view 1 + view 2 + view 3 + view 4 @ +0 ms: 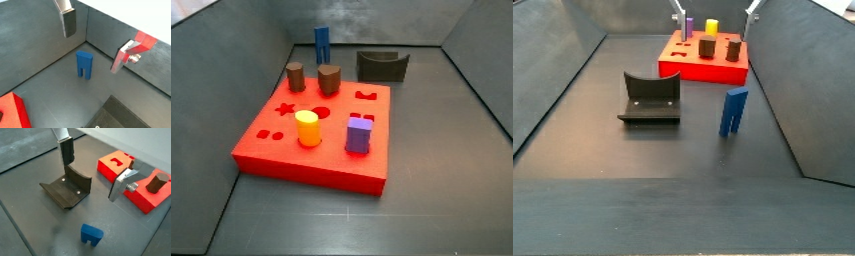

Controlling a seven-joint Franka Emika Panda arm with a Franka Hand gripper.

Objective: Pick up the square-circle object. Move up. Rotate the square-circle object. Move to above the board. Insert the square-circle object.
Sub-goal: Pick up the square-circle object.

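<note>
Your gripper (93,42) hangs with its two silver fingers (67,20) spread wide and nothing between them; in both wrist views the square-circle object (83,64) stands on the dark floor beneath it, roughly between the two plates and well short of them. That is the relation your pick turns on: the piece is below the claw, so I judge you need a descent more than a sideways move. In a wrist view (91,234) it looks less centred, so check alignment before closing.

The blue piece stands upright, its long axis vertical, its two thin legs on the floor and its blocky body on top. The jaws would have to straddle the upper body.

Nearest to it in a side view, the piece (732,111) stands apart from the dark grey curved holder (651,98), with open floor between them. The holder sits near enough that a wide finger sweep could brush it, though I see nothing touching the piece. One enclosure wall lies close on its other side.

Farther off is the board (707,62), bright red, well apart from the piece. In a side view it carries two brown cylinders (329,79), a yellow peg (306,128) and a purple block (360,133), with a star hole (286,108) and round hole among those open.
</note>
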